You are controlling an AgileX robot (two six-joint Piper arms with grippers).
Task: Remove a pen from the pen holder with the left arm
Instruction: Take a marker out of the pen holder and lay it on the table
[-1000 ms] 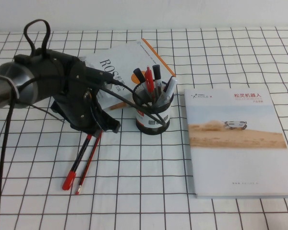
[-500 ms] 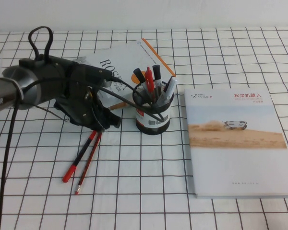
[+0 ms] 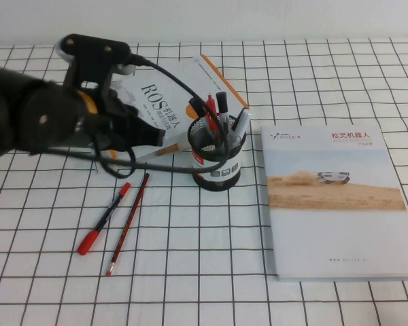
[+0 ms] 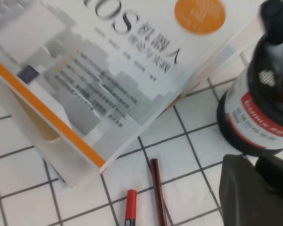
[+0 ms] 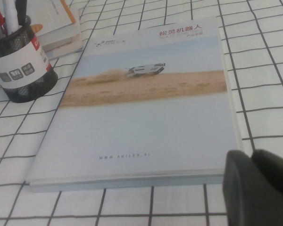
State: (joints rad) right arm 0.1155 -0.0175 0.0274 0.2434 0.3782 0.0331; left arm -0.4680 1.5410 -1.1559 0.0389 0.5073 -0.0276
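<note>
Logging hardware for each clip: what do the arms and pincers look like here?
The left arm is bulky matte black with a yellow-orange ring and a black cable looping off it. The left pincer, by the ROS book and pen holder, is dark grey and rounded. The right pincer, by the booklet's near edge, looks the same; its arm is out of view.

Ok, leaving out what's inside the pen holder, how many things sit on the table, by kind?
Books: 3 (ROS book, another book under it, AgileX booklet)
Pen holder: 1
Loose pens: 2 (thick red-black pen, thin red one)
Total: 6
Left gripper hangs by the ROS book; right gripper off the booklet's near right corner.
</note>
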